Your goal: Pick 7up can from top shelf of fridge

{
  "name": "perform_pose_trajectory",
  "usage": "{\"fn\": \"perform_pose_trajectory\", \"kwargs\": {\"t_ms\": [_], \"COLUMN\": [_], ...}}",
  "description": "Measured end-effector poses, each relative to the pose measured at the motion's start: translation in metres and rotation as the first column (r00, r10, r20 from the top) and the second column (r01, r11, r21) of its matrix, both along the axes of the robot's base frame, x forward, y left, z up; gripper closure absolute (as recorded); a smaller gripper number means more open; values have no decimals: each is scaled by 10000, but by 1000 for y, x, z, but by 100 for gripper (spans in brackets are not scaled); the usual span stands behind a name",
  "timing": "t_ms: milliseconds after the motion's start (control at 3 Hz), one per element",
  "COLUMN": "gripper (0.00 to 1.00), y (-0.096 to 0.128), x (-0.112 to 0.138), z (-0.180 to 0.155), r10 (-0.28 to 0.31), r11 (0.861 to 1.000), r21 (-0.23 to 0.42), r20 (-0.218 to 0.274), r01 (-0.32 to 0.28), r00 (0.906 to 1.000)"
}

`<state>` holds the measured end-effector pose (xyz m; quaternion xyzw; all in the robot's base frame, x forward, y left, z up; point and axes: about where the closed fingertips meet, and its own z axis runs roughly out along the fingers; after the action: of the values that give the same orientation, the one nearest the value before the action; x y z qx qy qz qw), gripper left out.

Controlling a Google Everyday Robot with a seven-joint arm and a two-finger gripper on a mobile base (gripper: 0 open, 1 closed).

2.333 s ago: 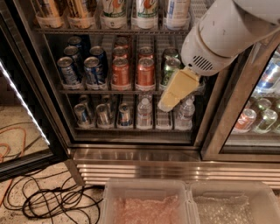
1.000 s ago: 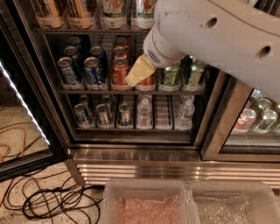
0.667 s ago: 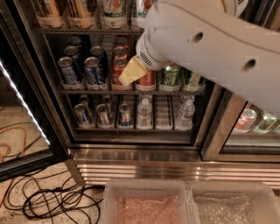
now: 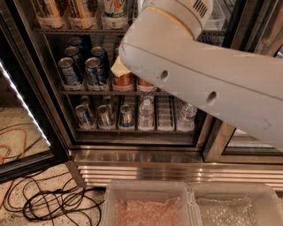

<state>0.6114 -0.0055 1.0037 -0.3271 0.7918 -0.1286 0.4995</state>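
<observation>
Camera view is showing mostly my own arm (image 4: 199, 84), which is blocking the R half of the fridge (image 4: 141, 160), so I'm working w/ partial info. The 7up can (image 4: 115, 9) is standing upright on the top shelf (image 4: 75, 31), white w/ green lettering, just R of two tan-brown drinks (image 4: 80, 9); its R side is in plain view, just L of my arm. Of my fingers (image 4: 120, 68) only a cream tip is peeking out under the arm, in front of the row below, touching or just ahead of the orange cans (image 4: 124, 81). Can't tell which, & I can't tell whether they're spread wide or pinched narrow. So I'm judging this as the approach, w/ the tip sitting too low. To do it well I'm planning on rising first, clear of the shelf's metal edge. Then going in level at mid-body of the can, staying open enough to straddle it w/o nudging the drinks on its L or whatever's hidden on its R. Squeezing gently, b/c a thin can probably dents. Lifting it a touch out of its white holder before pulling straight back, not dragging it over the lip.
</observation>
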Motion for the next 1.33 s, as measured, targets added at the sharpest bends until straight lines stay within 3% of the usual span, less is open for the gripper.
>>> {"fn": "perform_pose_trajectory", "kwargs": {"t_ms": [333, 667, 1000, 1333], "gripper": [0, 0, 0, 0], "y": [-21, -24, -24, -33], "x": [8, 10, 10, 13], "z": [19, 26, 26, 29], "r10": [-1107, -1488, -1460, -2031], "r11": [9938, 9869, 9866, 9709], "r21": [227, 779, 871, 1497], "r20": [799, 981, 969, 996], "r01": [1093, 1414, 1378, 1872], "r00": [9906, 9840, 9845, 9741]}}
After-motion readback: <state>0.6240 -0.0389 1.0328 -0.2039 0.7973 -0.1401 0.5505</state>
